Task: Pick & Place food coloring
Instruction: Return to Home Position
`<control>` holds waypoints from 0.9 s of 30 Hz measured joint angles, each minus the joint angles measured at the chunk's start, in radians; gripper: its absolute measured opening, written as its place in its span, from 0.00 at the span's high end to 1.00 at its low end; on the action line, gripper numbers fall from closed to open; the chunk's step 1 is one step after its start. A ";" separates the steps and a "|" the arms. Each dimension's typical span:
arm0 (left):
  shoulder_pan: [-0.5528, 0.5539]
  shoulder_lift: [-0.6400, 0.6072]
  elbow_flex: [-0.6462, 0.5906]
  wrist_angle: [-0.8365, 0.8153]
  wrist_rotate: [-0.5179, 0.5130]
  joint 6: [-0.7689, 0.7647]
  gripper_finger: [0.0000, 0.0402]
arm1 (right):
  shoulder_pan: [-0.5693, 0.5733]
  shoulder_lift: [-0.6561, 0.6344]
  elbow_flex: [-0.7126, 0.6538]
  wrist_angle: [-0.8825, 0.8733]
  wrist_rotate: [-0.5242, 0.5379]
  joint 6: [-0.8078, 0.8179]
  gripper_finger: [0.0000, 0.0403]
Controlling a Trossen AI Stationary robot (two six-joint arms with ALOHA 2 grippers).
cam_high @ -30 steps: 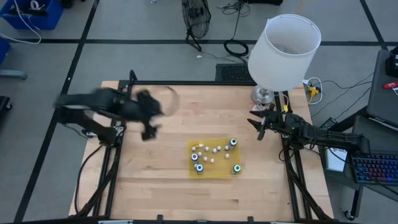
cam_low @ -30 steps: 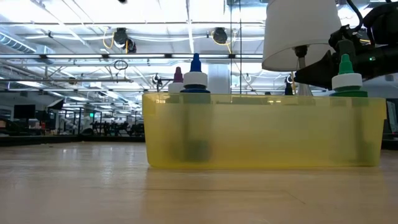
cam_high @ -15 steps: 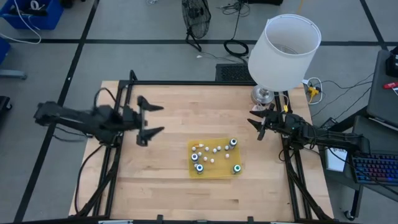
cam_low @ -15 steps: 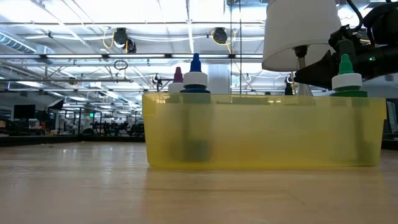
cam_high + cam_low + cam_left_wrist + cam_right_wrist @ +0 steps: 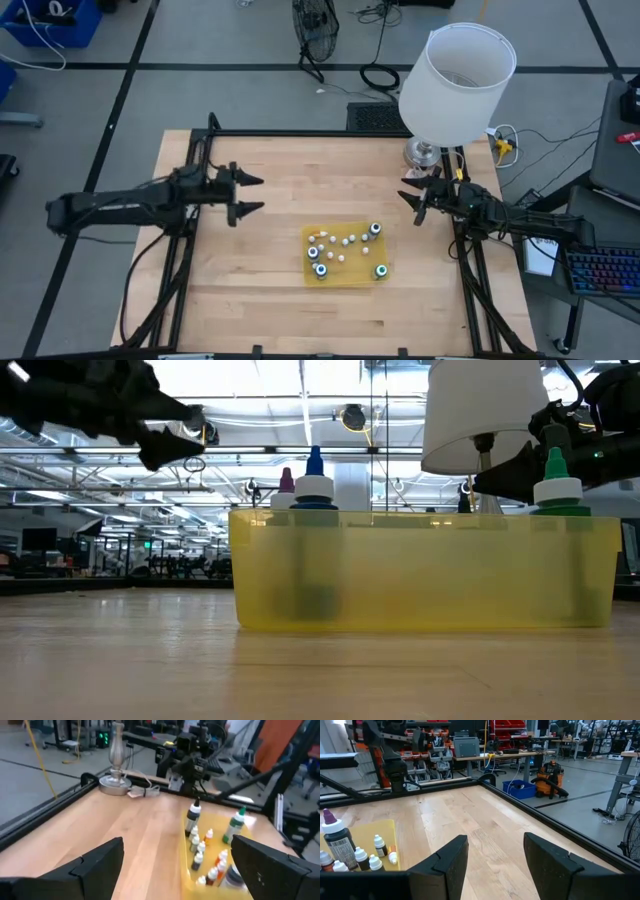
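Note:
The food coloring bottles (image 5: pixel 342 248) stand and lie in a flat yellow tray (image 5: pixel 350 279) right of the table's middle. Small whitish droppers sit among larger dark bottles with teal-white tops (image 5: pixel 381 270). In the low view, blue-tipped (image 5: pixel 315 478) and green-tipped (image 5: pixel 556 482) bottles rise above the tray wall (image 5: pixel 420 570). My left gripper (image 5: pixel 250 195) hangs open over the table's left part, pointing right toward the tray (image 5: pixel 200 865). My right gripper (image 5: pixel 410 204) waits open at the right edge, pointing left; bottles (image 5: pixel 340 845) show in its wrist view.
A lamp with a white shade (image 5: pixel 457 80) stands on its metal base (image 5: pixel 425 152) at the far right corner, close to my right arm. A black frame (image 5: pixel 300 133) runs along the table's edges. Bare wood (image 5: pixel 260 280) surrounds the tray.
My left arm has swung about over the table's left part and is still moving. Its gripper has turned to point level toward the table's right edge and the tray. It now shows at the upper left of the low view, where it did not before.

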 joint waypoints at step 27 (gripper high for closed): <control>0.014 -0.530 -0.292 -0.036 -0.132 0.024 0.09 | 0.000 0.000 0.000 0.000 0.000 0.000 0.55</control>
